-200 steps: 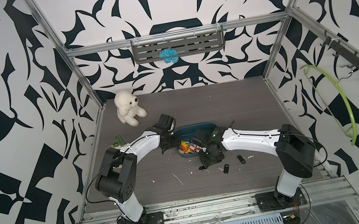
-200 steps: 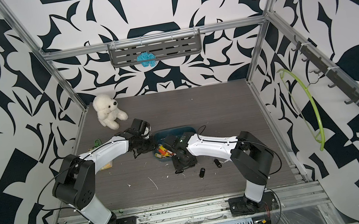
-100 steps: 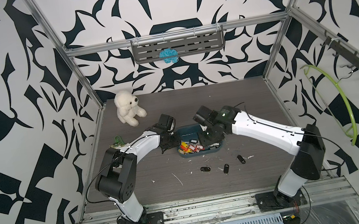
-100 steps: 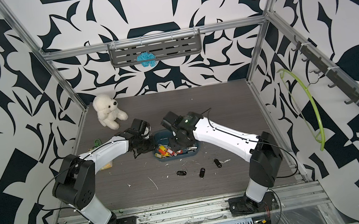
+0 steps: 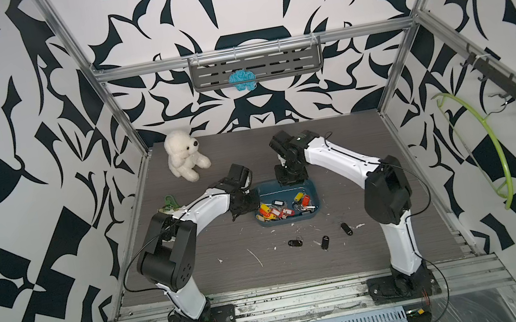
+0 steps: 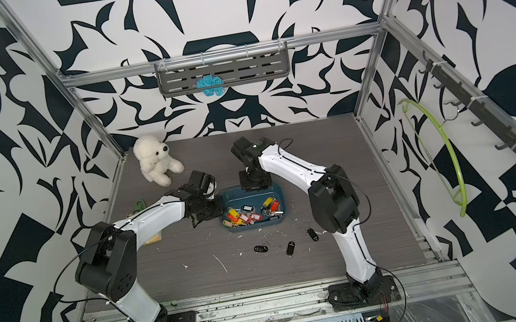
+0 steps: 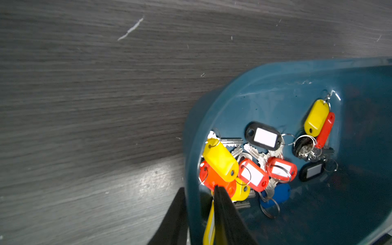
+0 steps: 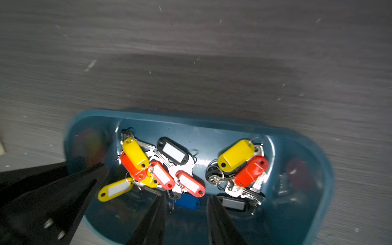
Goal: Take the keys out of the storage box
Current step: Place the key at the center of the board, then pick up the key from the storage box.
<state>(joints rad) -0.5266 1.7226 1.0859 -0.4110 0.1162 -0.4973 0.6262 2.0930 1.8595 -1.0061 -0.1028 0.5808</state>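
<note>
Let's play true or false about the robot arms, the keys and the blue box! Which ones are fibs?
The storage box is empty. False: keys with red, yellow, black and blue tags lie in it.
Three black-tagged keys lie on the table outside the box. True.
The right gripper holds a yellow tag. False: its jaws stand open and empty above the box.
The left gripper pinches the box's wall. True.
The white bear sits inside the box. False: it sits on the table near the back wall.
</note>
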